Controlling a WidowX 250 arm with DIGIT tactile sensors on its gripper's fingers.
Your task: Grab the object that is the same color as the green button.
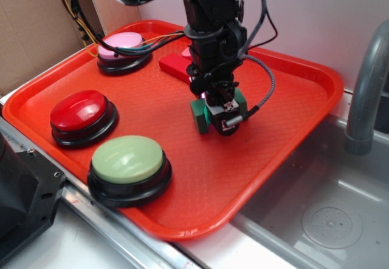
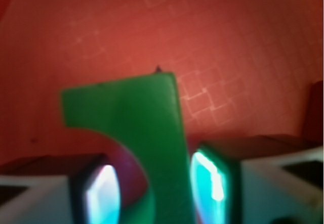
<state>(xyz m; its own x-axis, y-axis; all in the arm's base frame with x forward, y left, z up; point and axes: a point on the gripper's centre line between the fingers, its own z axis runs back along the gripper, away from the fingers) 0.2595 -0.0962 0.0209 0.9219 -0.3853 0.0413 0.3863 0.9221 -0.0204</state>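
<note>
The small dark green arch block (image 1: 199, 112) lies on the red tray (image 1: 285, 117) near its middle. My gripper (image 1: 220, 118) is lowered straight over it, with a finger on each side. In the wrist view the block (image 2: 152, 113) fills the centre and its arch cut-out faces left. My gripper (image 2: 154, 191) straddles the block's solid back. The right pad (image 2: 210, 181) is almost against it, and the left pad (image 2: 104, 196) stands in the cut-out with a gap showing. The block rests on the tray. The pale green button (image 1: 127, 158) sits at the tray's front left.
A red-domed button (image 1: 79, 111) and a pink-domed button (image 1: 124, 44) sit along the tray's left side. A red rectangular block (image 1: 176, 65) lies just behind the arm. A steel sink (image 1: 328, 220) and grey faucet (image 1: 364, 87) are to the right of the tray.
</note>
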